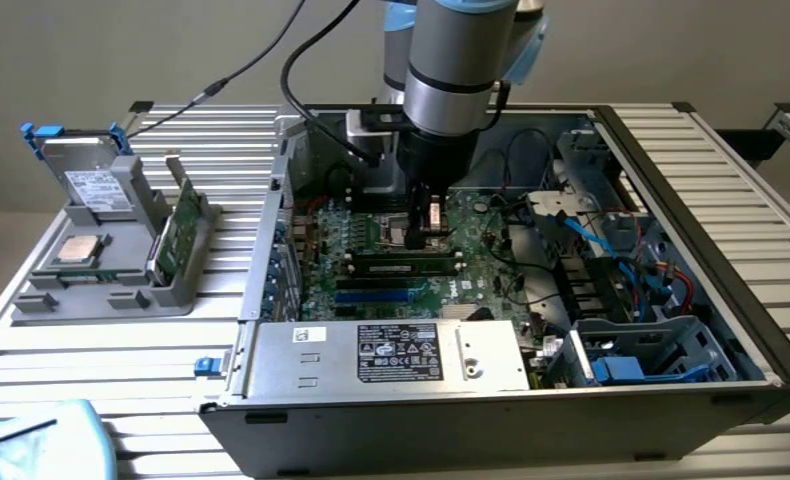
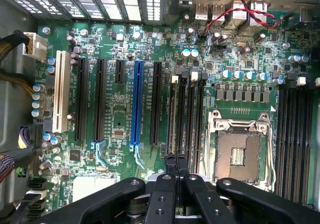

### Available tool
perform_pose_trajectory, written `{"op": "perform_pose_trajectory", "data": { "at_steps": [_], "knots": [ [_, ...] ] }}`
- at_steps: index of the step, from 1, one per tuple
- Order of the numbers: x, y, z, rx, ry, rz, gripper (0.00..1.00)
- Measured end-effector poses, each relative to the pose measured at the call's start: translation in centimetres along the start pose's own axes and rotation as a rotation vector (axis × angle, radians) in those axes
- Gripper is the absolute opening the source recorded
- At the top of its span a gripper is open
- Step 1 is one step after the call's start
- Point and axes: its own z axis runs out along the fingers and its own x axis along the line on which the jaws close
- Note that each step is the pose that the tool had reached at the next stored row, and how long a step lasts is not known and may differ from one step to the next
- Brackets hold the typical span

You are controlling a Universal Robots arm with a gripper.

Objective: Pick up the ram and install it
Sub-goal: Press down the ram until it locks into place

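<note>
The gripper (image 2: pixel 175 159), closest to the wrist camera, has its two black fingers (image 2: pixel 170 166) pressed flat together with nothing between them. Their tips hang over the near ends of a bank of four black memory slots (image 2: pixel 186 116) on the motherboard (image 2: pixel 120 109).

In the exterior view, the ram (image 1: pixel 402 266) appears as a long dark stick with a pale label. It stands in a slot on the board, just beside the gripper (image 1: pixel 429 228) on the side toward the power supply (image 1: pixel 388 352). It looks level, but whether its end clips have latched cannot be told. In the wrist view it cannot be told apart from the slots themselves.

The chief risk seems to be a half-seated stick. If one end sits higher than the other, pressing off-centre could rock it in the slot or strain its contacts. The closed fingers are also near the open processor socket (image 2: pixel 237 151) and a row of small capacitors (image 2: pixel 242 75), so a sideways drift at this height could catch either of them. Loose cables (image 1: pixel 595 240) lie near the arm's path on the exterior view's right.

The arm (image 1: pixel 459 70) comes down almost vertically into the open computer case (image 1: pixel 715 250), with the wrist over the middle of the board and the fingers pointing straight down. A grey rack (image 1: pixel 115 290) holding a green card (image 1: pixel 171 235) stands well apart, outside the case on the exterior view's left.
</note>
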Motion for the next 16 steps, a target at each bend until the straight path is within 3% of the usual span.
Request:
{"op": "perform_pose_trajectory", "data": {
  "at_steps": [8, 13, 16],
  "knots": [
    [-0.03, -0.07, -0.04, 0.0000, 0.0002, 0.000, 0.11],
    [-0.04, -0.07, -0.03, 0.0151, -0.0036, 0.049, 0.11],
    [-0.04, -0.08, 0.02, 0.0185, -0.0064, 0.094, 0.11]
  ]
}}
